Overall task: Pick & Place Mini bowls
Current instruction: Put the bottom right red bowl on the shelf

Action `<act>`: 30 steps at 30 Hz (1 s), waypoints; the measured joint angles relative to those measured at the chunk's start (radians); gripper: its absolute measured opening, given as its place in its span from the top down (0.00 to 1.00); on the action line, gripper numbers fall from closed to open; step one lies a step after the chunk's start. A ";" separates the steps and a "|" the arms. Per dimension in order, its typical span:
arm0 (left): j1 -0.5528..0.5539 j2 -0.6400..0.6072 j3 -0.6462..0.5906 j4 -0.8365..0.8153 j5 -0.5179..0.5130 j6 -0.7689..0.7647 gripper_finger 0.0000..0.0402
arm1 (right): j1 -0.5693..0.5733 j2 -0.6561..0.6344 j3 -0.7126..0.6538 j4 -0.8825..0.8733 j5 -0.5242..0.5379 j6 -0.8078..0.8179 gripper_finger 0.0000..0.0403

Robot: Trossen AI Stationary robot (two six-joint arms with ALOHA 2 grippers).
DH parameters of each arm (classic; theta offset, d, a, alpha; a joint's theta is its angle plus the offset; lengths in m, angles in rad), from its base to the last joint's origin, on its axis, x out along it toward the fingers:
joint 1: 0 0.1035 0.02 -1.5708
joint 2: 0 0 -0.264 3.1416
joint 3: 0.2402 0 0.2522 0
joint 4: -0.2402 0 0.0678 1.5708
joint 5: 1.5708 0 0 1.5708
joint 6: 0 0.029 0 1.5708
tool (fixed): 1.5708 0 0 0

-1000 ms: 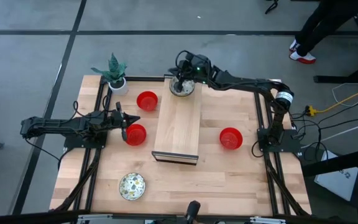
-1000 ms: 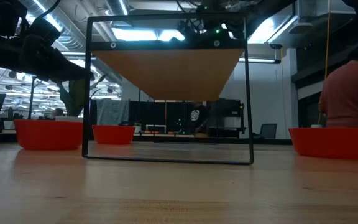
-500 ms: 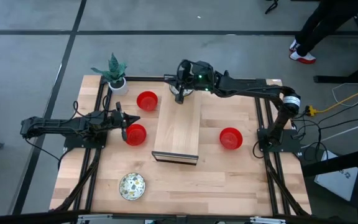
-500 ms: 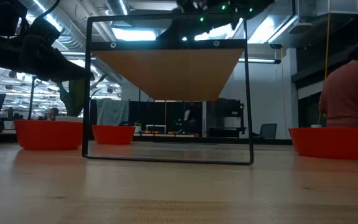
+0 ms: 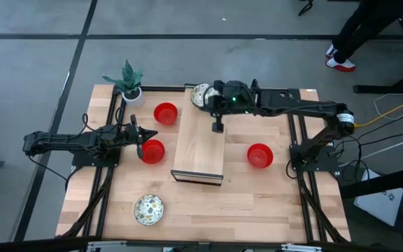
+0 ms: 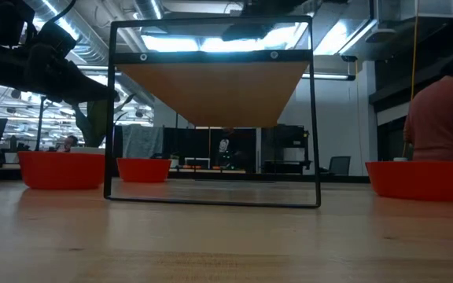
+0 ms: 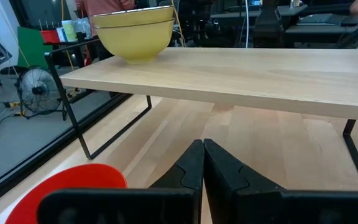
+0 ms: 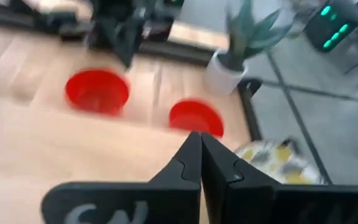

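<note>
High view: the right gripper (image 5: pixel 217 127) hangs with fingers pressed together and empty over the far end of the raised shelf (image 5: pixel 200 143), beside a speckled bowl (image 5: pixel 200 94) at its far edge. A careless swing could knock that bowl off. The left gripper (image 5: pixel 140 148), also closed and empty, waits by a red bowl (image 5: pixel 152 151) near the desk's left edge; others lie apart.

The right arm (image 5: pixel 271 103) is covering part of the speckled bowl (image 5: pixel 200 94) at the shelf's far end in the high view. In the right wrist view that bowl (image 8: pixel 272 160) is showing only as a blur. The left wrist view's bottom edge is cutting off the red bowl (image 7: pixel 61 186), and a person (image 6: pixel 443 110) is running off the low view's right edge.
</note>
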 joint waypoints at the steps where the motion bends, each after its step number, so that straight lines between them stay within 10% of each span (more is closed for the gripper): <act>1: 0.000 0.000 0.000 0.000 0.000 0.000 0.99 | 0.011 -0.010 0.000 -0.038 0.012 -0.003 1.00; 12: 0.000 0.000 0.000 0.000 0.000 0.000 0.99 | 0.121 -0.113 0.000 -0.347 0.165 0.009 1.00; 30: 0.000 0.000 0.000 0.000 0.000 0.000 0.99 | 0.315 -0.174 0.000 -0.865 0.128 0.320 1.00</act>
